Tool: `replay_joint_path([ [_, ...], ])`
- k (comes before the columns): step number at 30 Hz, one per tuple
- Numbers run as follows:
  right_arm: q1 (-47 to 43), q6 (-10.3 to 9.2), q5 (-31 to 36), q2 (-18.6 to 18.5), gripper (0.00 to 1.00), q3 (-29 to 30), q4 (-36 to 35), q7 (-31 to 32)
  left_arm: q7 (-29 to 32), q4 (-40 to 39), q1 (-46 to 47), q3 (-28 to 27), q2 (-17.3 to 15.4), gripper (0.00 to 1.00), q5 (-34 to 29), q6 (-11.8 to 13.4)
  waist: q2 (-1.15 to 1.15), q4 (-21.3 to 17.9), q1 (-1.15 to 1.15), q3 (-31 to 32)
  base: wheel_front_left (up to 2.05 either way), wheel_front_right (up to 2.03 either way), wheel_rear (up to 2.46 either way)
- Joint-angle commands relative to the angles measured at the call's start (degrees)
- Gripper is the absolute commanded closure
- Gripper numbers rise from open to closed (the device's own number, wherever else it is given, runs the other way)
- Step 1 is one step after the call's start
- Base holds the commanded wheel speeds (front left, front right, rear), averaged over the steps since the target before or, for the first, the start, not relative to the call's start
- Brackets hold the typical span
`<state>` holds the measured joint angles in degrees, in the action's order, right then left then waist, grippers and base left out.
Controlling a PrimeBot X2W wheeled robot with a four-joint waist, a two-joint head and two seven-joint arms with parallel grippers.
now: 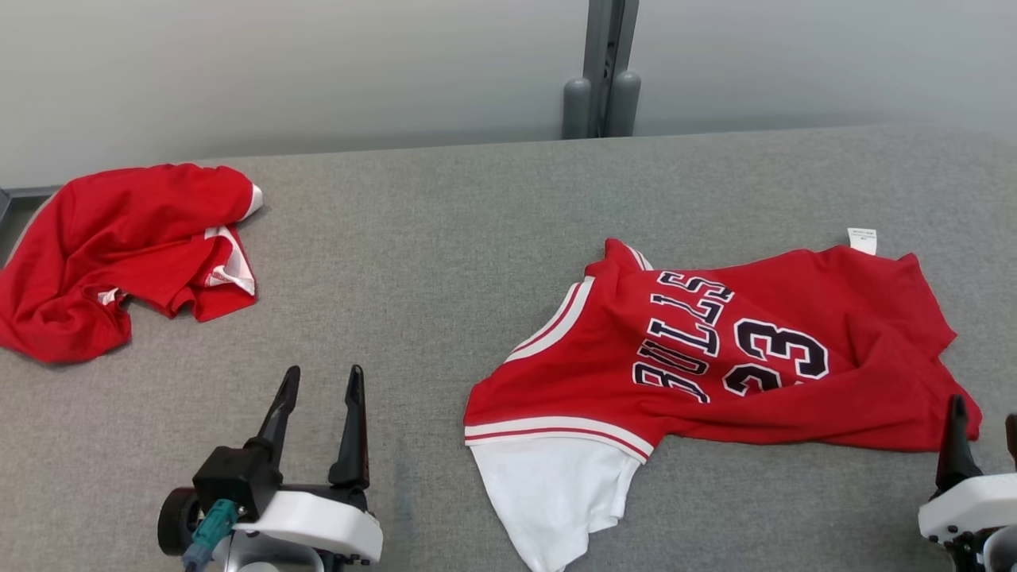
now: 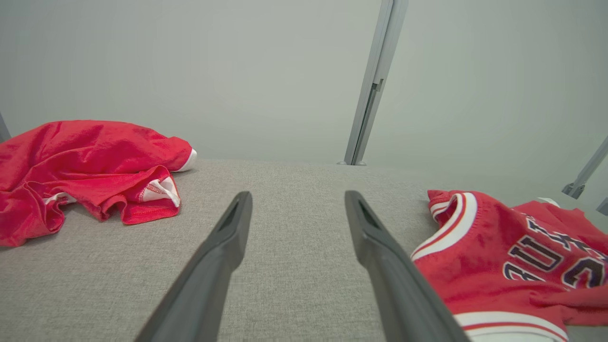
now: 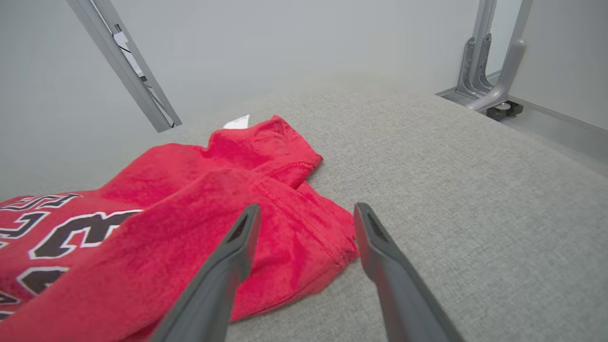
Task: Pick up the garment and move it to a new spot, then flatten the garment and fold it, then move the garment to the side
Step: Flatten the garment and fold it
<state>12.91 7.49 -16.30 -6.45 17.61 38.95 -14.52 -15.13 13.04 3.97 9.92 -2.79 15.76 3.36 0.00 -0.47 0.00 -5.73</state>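
Observation:
A red jersey (image 1: 715,357) with dark "BULLS 23" lettering lies rumpled on the grey table (image 1: 445,238), right of centre, its white inner panel (image 1: 556,492) spilling out at the front. The jersey (image 2: 513,261) fills the lower right of the left wrist view; its hem corner (image 3: 304,247) shows between the fingers in the right wrist view. My left gripper (image 1: 322,380) stands open over bare table, well left of the jersey. My right gripper (image 1: 984,409) is open just above the hem corner, nothing between its fingers.
A second red garment (image 1: 119,254) lies crumpled at the table's far left, also seen as a heap (image 2: 90,166) in the left wrist view. A grey post (image 1: 601,71) rises behind the table. Metal frame legs (image 3: 489,71) stand beyond the right edge.

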Motion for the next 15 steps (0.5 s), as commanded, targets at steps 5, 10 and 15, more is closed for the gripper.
replay_joint_path([
  [5,-2.5,0.01,2.7,1.6,0.0,-2.9,-9.3,1.6,0.0,1.9,1.1,2.3,-0.2,0.0,-0.1,-1.0,0.0,-0.2,0.0,1.3,0.0,0.0,0.0],
  [10,-4.4,0.01,3.0,2.0,0.0,-6.5,-15.5,2.9,0.0,6.9,4.0,6.1,-0.2,0.0,0.0,-2.6,0.0,-0.3,0.0,1.6,0.0,0.0,0.0],
  [15,-4.8,0.01,2.4,2.5,0.0,-8.8,-19.4,4.5,1.0,14.5,10.2,11.1,-0.2,0.0,1.3,-5.3,0.0,-1.4,0.0,1.1,0.0,0.0,0.0],
])
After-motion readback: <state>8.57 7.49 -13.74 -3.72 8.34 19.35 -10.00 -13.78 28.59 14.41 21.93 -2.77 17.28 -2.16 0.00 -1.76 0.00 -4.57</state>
